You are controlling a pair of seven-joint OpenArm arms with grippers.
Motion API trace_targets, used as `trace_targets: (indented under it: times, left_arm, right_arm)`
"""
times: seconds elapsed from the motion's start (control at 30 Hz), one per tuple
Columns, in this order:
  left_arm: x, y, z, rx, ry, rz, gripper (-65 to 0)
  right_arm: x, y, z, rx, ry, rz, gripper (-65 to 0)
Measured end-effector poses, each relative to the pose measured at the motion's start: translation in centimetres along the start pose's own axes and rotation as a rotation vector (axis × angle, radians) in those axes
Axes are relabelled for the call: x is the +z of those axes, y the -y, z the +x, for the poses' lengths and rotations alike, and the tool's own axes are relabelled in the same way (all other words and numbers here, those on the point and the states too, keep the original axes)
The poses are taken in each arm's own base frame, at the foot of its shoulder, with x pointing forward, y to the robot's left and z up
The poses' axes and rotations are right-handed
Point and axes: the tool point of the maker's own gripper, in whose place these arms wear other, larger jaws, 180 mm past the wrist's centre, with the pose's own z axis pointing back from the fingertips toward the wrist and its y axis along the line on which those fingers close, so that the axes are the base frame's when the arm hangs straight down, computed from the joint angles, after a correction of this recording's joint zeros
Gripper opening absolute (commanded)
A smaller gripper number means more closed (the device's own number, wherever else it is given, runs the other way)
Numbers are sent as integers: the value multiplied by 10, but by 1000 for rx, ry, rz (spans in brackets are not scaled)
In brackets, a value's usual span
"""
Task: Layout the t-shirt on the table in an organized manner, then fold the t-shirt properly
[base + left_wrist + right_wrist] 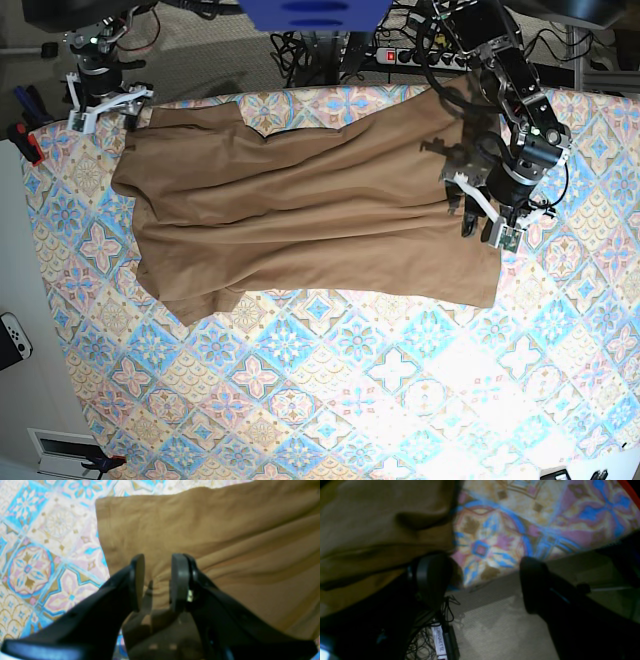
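Observation:
The tan-brown t-shirt (300, 220) lies spread across the far half of the table (350, 400), with long creases running toward its right edge. There my left gripper (487, 228) hovers just inside the hem. In the left wrist view its jaws (158, 580) are part open above the t-shirt (225, 542) and hold nothing. My right gripper (100, 105) hovers at the table's far left corner, beside the shirt's sleeve. In the right wrist view it (485, 580) stands wide open with nothing between its fingers; the t-shirt (370, 530) lies just left of one finger (432, 577).
The table's far edge (495, 575) runs under the right gripper, with grey floor and tangled cables (430, 635) beyond. A power strip and cables (400, 55) lie behind the table. A white controller (12, 340) sits off the left side.

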Motion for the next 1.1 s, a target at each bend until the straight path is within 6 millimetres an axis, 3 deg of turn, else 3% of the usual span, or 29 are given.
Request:
trace_targets:
  times: [0.3, 0.33, 0.43, 0.53, 0.87, 1.0, 1.1]
  left_arm:
    - [2, 2, -9, 2, -23, -3, -471]
    - [2, 2, -10, 2, -24, -3, -471]
    - [3, 3, -13, 4, -32, -5, -471]
    - [3, 3, -14, 4, -34, -5, -471]
    - [5, 5, -23, 8, -55, -10, -471]
    - [7, 6, -28, 9, -66, -11, -471]
    - [6, 6, -27, 9, -63, -11, -471]
  right_arm:
    - [0, -7, -1, 23, -4, 19, -211]
    - [0, -14, -1, 48, -10, 37, -211]
    - [0, -65, 2, 99, 11, 201, -212]
    - [0, -84, 4, 119, 9, 249, -212]
    - [1, -82, 2, 120, 6, 252, -212]
    - [4, -71, 0, 108, 2, 224, -212]
    - [8, -47, -3, 85, -8, 156, -212]
